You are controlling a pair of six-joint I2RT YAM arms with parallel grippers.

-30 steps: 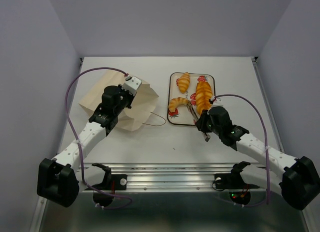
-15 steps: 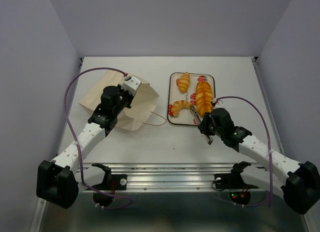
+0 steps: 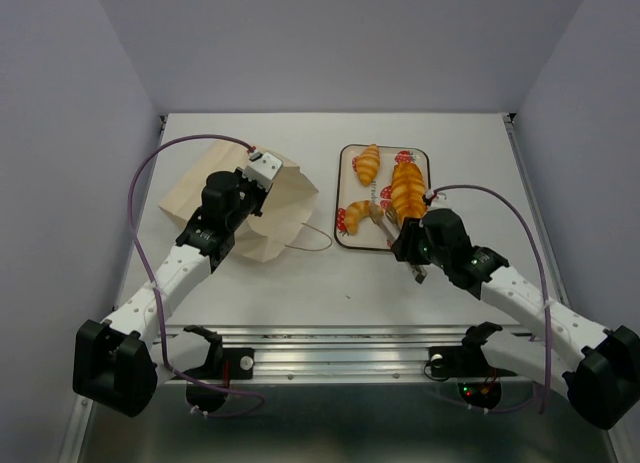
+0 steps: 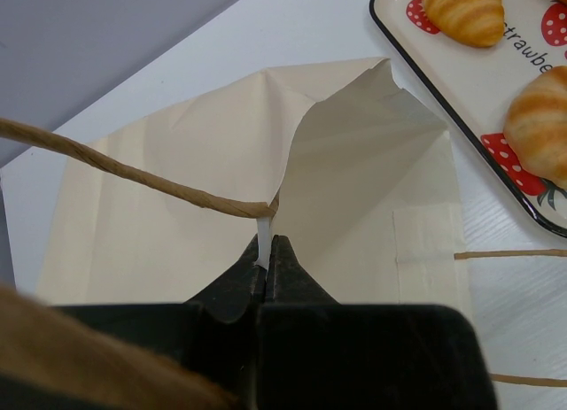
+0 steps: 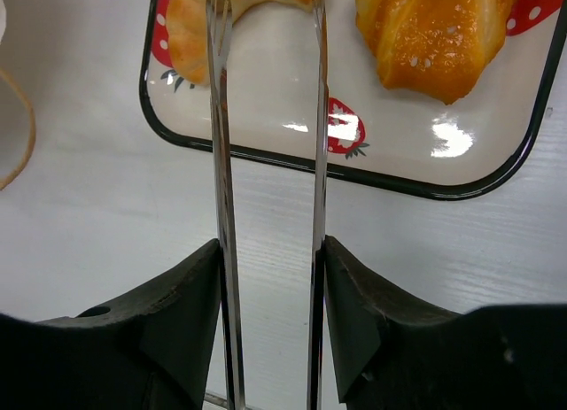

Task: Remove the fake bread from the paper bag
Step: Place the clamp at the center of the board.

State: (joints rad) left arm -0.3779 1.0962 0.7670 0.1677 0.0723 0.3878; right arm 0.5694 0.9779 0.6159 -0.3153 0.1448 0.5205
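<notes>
Since a second before, the right fingers (image 5: 220, 144) had come apart, and the right arm had shifted only slightly at the tray's near edge. They stood at a narrow gap, with bare tray showing between them. Their tips reached up beside the crescent croissant (image 5: 190, 20), which lay on the strawberry-print tray (image 5: 266, 109). I could not tell whether a tip still brushed it, but nothing looked clamped.

Just right of that, the long loaf (image 5: 434, 38) rested on the same tray. From above, the small croissant (image 3: 368, 163) sat at the tray's far end, apart from the other two.

Across the counter (image 3: 300, 283), the left fingers (image 4: 244, 286) were pressed tight together on a fold of the paper bag (image 4: 354, 189). They pinched its upper edge right where the cord handle (image 4: 133, 173) met the paper. That held the mouth propped open towards the tray. The bag lay on its side, and the part of its inside that I could see held no bread.

To my eye, the step in hand was the letting-go of the last piece, with all three pastries out and on the tray. The task looked all but finished.

The next move would seem to call for the right arm to lift and move further over the tray. Its fingers should stay parted so the thin tips would not hook the crescent croissant or nudge the tray's rim. After that, the left fingers would need to release the paper and lift clear of the cord.
</notes>
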